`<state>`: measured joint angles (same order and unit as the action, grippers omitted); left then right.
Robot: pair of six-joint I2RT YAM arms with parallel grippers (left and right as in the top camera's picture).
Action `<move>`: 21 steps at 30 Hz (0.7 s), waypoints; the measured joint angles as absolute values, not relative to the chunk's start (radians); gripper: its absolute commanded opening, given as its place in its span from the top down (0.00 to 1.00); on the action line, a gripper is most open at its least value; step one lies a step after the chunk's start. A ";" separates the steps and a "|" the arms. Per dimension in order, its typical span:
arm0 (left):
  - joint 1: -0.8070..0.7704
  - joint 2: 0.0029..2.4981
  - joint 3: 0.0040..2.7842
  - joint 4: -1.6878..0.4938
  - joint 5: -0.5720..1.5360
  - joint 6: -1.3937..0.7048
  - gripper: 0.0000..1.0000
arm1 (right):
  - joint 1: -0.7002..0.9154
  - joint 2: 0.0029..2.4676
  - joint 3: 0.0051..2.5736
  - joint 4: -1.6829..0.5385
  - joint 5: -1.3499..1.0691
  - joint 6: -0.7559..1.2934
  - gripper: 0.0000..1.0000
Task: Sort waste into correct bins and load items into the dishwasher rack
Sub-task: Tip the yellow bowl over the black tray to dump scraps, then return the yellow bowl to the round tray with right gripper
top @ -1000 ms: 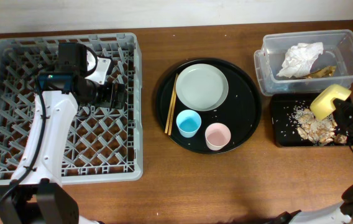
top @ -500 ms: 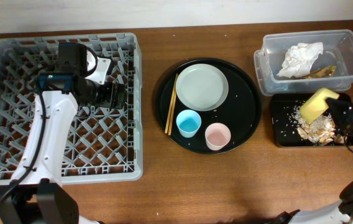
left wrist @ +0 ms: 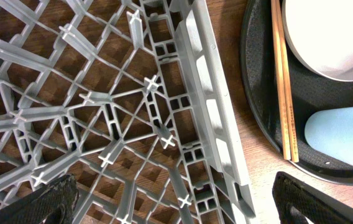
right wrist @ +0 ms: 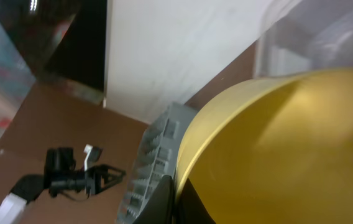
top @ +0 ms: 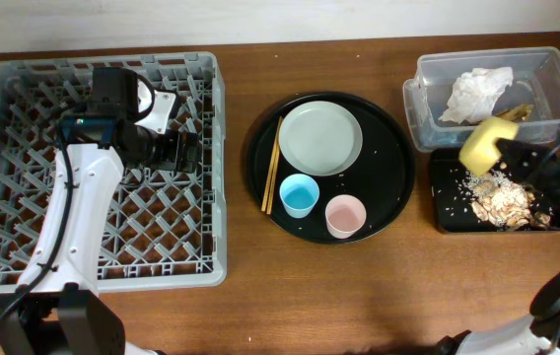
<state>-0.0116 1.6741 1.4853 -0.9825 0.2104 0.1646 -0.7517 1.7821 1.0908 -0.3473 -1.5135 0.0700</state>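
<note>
The yellow bowl (top: 482, 148), clamped at its rim in the right gripper's (top: 505, 156) jaws, has swung left across the black tray (top: 446, 215) to its far corner. The crumbs (top: 502, 200) lie there, so the round black tray looks next. The left gripper's (top: 189, 150) jaws gape wide and empty over the rack.

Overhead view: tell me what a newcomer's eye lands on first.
The big grey dishwasher rack fills the left side, the left arm above it. At the far right, the right pincer holds a tilted yellow bowl where the clear tub meets the crumb-strewn black tray. Between them, a round black tray carries a white plate.
</note>
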 measured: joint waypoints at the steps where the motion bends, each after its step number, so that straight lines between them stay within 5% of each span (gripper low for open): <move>1: -0.012 1.674 1.485 -0.983 0.210 0.165 0.01 | -0.727 1.776 1.091 -0.344 -1.514 0.069 0.96; 7: -0.012 1.674 1.485 -0.983 0.210 0.165 0.01 | -0.323 1.658 1.132 -0.349 -1.256 0.131 0.96; 12: -0.009 1.674 1.485 -0.982 0.211 0.165 0.01 | -0.002 1.626 1.136 -0.480 -0.701 0.160 0.96; 21: -0.003 1.674 1.485 -0.982 0.210 0.165 0.01 | 0.198 1.626 1.138 -0.661 -0.123 0.162 0.96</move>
<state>-0.0032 1.6741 1.4853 -0.9825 0.2104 0.1646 0.1982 1.6260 1.1378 -0.6609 -0.1226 0.1616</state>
